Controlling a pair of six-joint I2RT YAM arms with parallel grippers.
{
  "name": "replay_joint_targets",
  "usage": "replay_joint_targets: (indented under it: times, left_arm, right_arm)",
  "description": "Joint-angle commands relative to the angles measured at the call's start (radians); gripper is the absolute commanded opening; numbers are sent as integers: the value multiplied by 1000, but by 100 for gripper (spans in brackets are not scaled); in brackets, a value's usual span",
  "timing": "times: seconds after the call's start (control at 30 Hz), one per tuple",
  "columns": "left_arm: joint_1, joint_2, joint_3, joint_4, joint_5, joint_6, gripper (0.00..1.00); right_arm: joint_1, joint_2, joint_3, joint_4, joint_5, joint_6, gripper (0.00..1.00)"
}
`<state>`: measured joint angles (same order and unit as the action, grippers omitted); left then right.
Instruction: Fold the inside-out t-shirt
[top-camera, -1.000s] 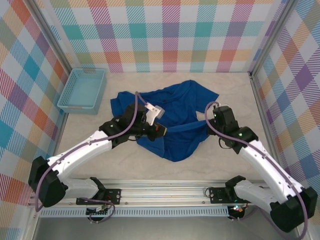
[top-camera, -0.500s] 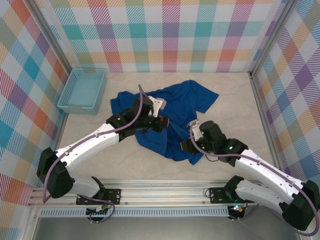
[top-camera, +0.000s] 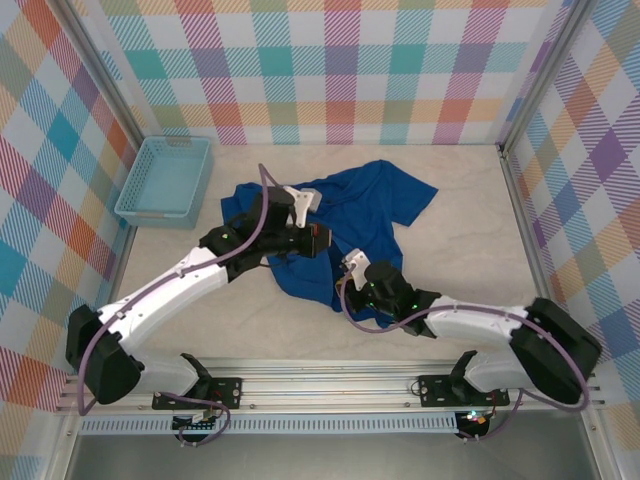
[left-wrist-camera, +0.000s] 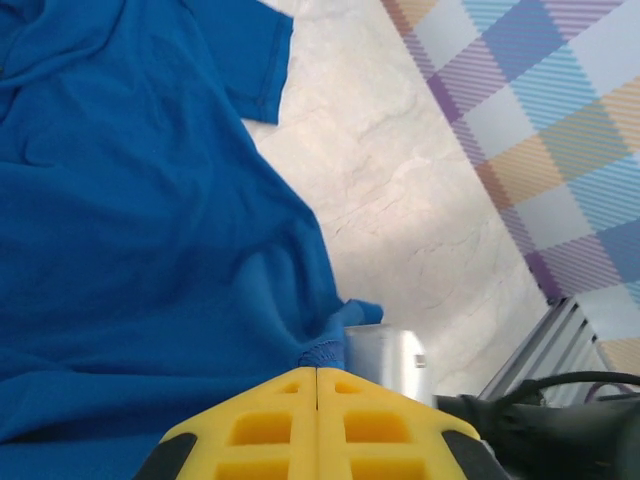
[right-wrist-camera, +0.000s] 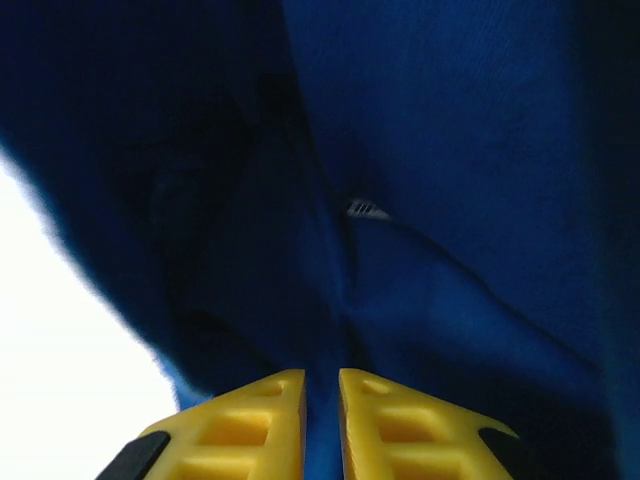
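Now L claw (left-wrist-camera: 317, 371) pinching t-shirt (left-wrist-camera: 130, 200) fold; R claw (right-wrist-camera: 321, 374) — slightly open at same cloth.

Lab robot cell, plaid walls (top-camera: 330, 60), aluminium rail (top-camera: 330, 385)

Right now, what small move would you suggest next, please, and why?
Probably close the right gripper, still slightly open, on the cloth and draw it toward the near edge: the royal-blue t-shirt lies bunched, and the left gripper pinches its edge, so tension should spread it.
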<state>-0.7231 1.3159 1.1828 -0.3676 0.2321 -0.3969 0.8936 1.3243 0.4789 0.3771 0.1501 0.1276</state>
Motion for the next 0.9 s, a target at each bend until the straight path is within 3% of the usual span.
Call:
replay_joint_targets:
  times: [0.0,0.27,0.5,0.87]
  left_arm:
    - [11,-51,36,-27,46,-19,0]
    - [15,-78,75,-72,95,24,0]
    - [17,-105,81,-122,61,114,0]
    - [17,-24,140,-101,115,1,0]
  right_arm:
    - [4,68,-6,308,108,-131,15]
    - [-22,214,83,372,248,-275,12]
    - [-102,173,80,316,132,-279,13]
    - [-15,282,98,378,277,-402,13]
